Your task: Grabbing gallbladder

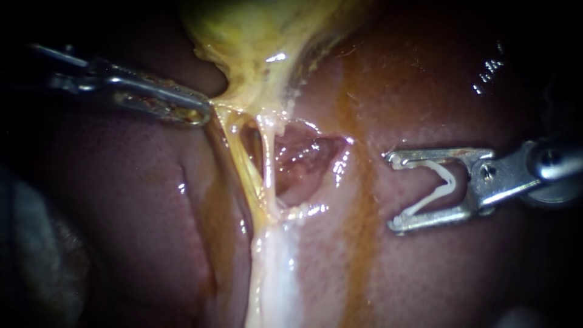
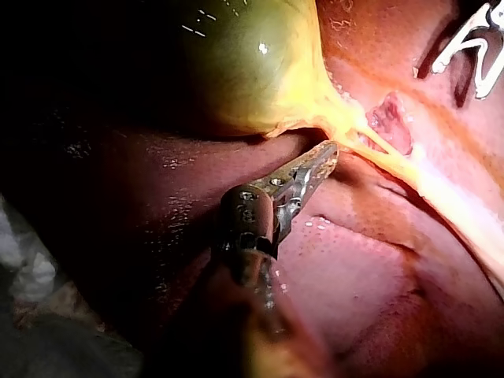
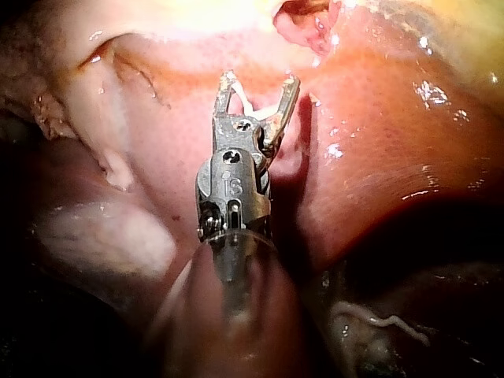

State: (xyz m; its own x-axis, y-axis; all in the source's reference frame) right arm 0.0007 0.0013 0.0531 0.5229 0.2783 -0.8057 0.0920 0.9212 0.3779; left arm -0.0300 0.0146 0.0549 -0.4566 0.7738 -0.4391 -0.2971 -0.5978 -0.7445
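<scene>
Gallbladder pinched by end effector of left instrument; that of right instrument clasps white clip.

No readable text, label, brand, number or sign stands on the dark red liver, the yellow-green gallbladder or the white V-shaped plastic clip. A small stamped mark on the grey metal right instrument is left untranscribed.
</scene>
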